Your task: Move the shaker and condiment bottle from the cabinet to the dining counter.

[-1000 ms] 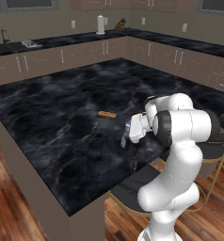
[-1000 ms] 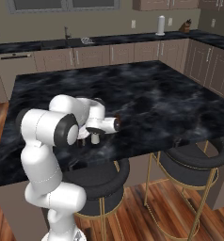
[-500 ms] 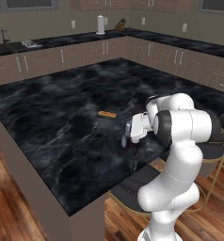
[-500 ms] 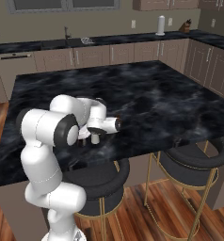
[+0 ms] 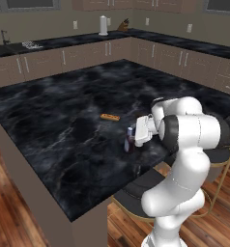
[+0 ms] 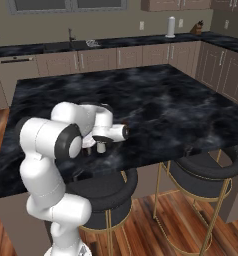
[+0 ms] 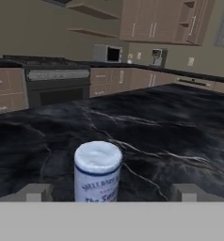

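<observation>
Condiment bottle standing on the dining counter, my fingers spread wide either side of it.

From the left base camera I see the condiment bottle (image 5: 129, 139) upright on the black marble dining counter (image 5: 64, 111), near the edge closest to me, with the gripper (image 5: 136, 137) right at it and the arm folded back over the counter's rim. In the hand view the bottle's pale cap and label (image 7: 98, 170) sit low and centred between the two fingertips (image 7: 34, 192), which stand well apart with clear gaps on both sides, so I am gripping nothing. A small flat orange-brown item (image 5: 109, 116) lies on the counter just beyond the bottle. From the right base camera the gripper (image 6: 98, 146) is low over the marble, above a dark bar stool (image 6: 103, 186). A white paper towel roll (image 5: 103, 25) stands on the far worktop.
</observation>
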